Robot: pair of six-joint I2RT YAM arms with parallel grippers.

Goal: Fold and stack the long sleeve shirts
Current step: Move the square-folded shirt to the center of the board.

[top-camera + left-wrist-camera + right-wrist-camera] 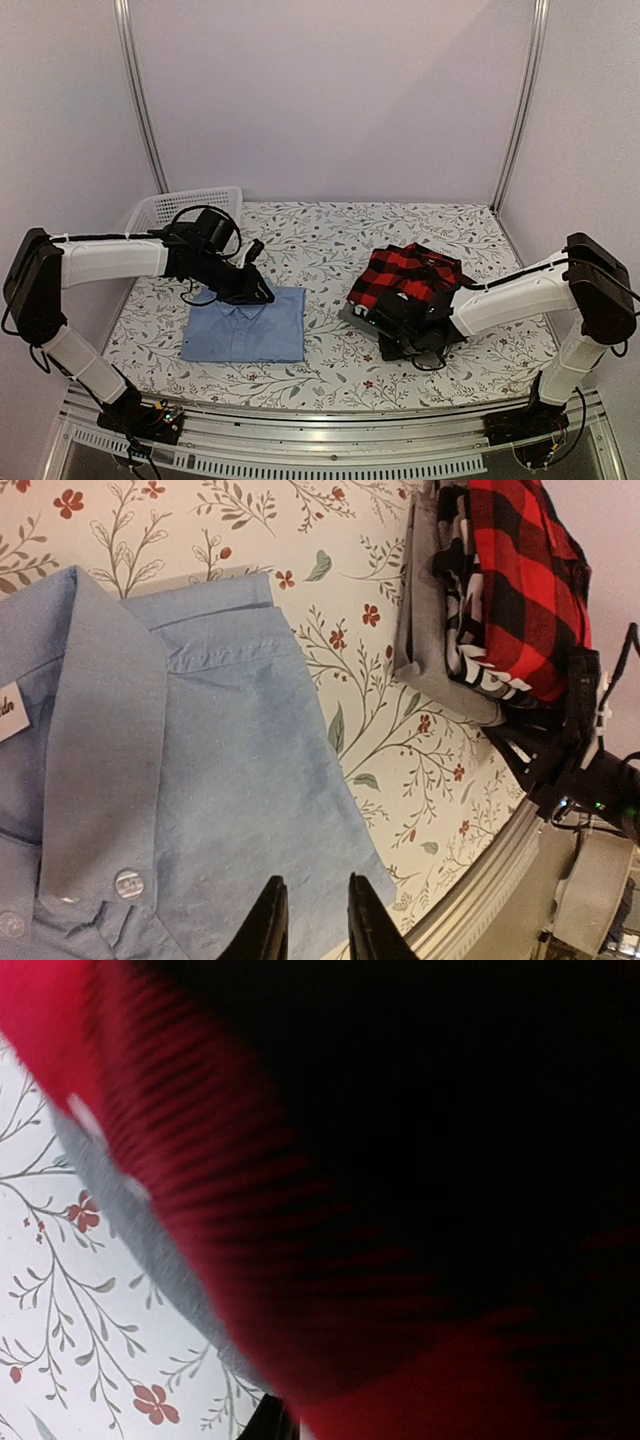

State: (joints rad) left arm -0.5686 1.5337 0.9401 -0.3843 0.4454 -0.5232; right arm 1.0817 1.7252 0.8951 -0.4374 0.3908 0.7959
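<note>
At table [330,235] left, the blue shirt [245,338] lies collar rearward; left hand [312,922] slightly parted, empty; right hand [390,322]: cannot tell.

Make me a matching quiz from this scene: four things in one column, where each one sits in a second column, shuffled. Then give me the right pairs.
Things:
1. blue shirt
2. plaid shirt
3. grey shirt
4. basket

Places:
A. bottom of the right-hand pile
B. far left corner
C. folded flat on its own, left of centre
D. on top of another shirt

Pairs: 1-C, 2-D, 3-A, 4-B
</note>
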